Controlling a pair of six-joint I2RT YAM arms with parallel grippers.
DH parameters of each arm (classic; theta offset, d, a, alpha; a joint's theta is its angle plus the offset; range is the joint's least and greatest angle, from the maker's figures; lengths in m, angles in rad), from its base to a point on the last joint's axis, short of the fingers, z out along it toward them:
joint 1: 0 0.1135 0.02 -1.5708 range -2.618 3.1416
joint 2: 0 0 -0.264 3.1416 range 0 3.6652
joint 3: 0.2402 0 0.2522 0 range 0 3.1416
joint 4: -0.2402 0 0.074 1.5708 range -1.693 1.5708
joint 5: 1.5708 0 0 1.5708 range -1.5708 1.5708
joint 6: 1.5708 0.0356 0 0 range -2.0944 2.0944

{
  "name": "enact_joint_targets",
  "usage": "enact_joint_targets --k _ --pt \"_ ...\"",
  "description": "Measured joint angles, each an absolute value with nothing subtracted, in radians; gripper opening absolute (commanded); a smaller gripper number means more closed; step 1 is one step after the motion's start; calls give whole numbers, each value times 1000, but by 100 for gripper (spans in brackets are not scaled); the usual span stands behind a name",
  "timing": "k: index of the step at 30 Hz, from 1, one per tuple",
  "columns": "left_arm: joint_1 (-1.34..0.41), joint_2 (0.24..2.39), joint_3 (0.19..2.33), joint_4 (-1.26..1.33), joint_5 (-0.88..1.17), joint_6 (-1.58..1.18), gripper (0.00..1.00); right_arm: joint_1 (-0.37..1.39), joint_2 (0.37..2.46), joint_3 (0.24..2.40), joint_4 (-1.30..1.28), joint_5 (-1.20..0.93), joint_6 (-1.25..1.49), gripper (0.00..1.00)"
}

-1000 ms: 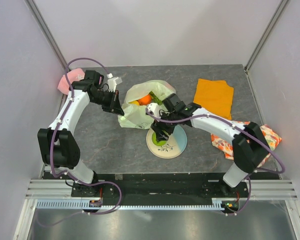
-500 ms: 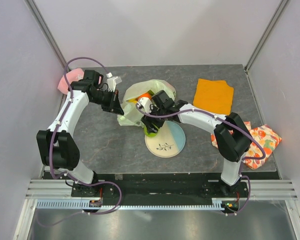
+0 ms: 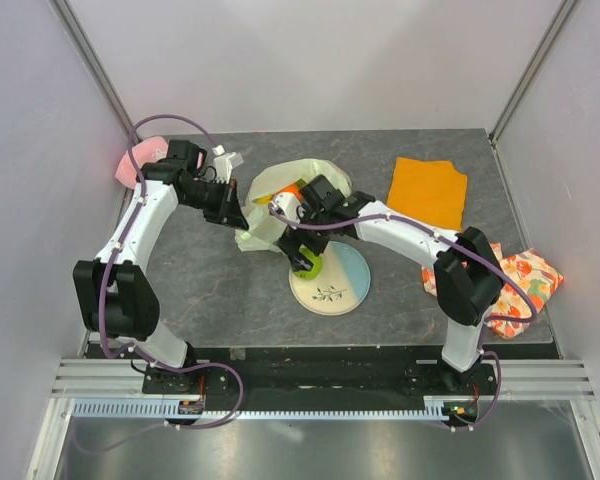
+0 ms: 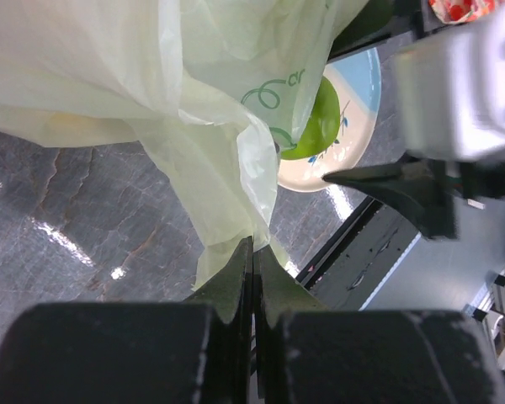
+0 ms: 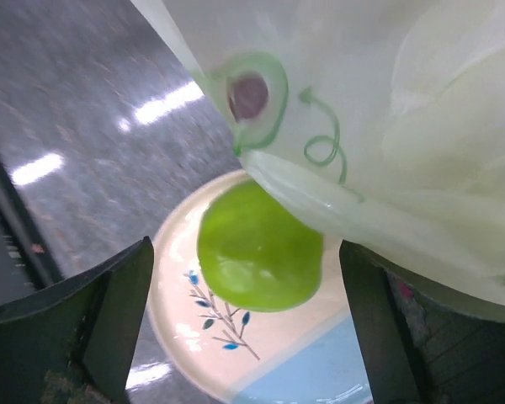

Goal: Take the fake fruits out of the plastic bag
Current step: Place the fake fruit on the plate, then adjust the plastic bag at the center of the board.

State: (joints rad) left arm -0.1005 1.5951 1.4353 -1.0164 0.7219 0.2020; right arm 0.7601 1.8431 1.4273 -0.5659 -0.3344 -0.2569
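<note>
The plastic bag (image 3: 263, 190) lies at mid-table, just behind the plate (image 3: 345, 287), and your left gripper (image 4: 252, 251) has its jaws pressed together on a fold of the bag's edge. You can see an orange (image 3: 291, 190) inside the bag's mouth. One green apple (image 5: 257, 252) is out — it rests on the plate's cream side, partly under the bag's overhang. Your right gripper (image 3: 302, 252) hovers over it, fingers spread wide on either side, neither touching the apple in the wrist view
</note>
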Motion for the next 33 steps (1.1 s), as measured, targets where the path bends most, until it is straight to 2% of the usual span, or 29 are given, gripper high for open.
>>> enact_joint_targets --k 5,8,9,12,15,19,20,21,24,33 --pt "-101 1592 1427 -1023 743 180 2 728 1811 1707 -690 -422 -222 95" --pt "-101 1589 1398 -1039 744 179 2 684 1739 1780 -662 -451 -194 80" --pt "-101 1589 1386 -1044 744 179 2 670 1723 1792 -645 -452 -187 71" --pt "-101 1589 1362 -1057 745 179 2 648 1740 1811 -600 -452 -177 59" --pt "-101 1589 1362 -1060 758 179 2 649 1842 1821 -575 -469 -179 57" --pt "-101 1590 1362 -1060 776 180 2 653 2013 1840 -578 -440 -165 60" --pt "-101 1590 1362 -1060 784 180 2 654 2058 1854 -580 -418 -155 63" --pt "-101 1590 1362 -1060 791 180 2 654 2096 1869 -582 -393 -147 72" --pt "-101 1590 1361 -1060 804 181 2 653 2177 1911 -582 -303 -107 80" --pt "-101 1589 1333 -1060 815 182 2 617 2287 2072 -540 -159 34 89"
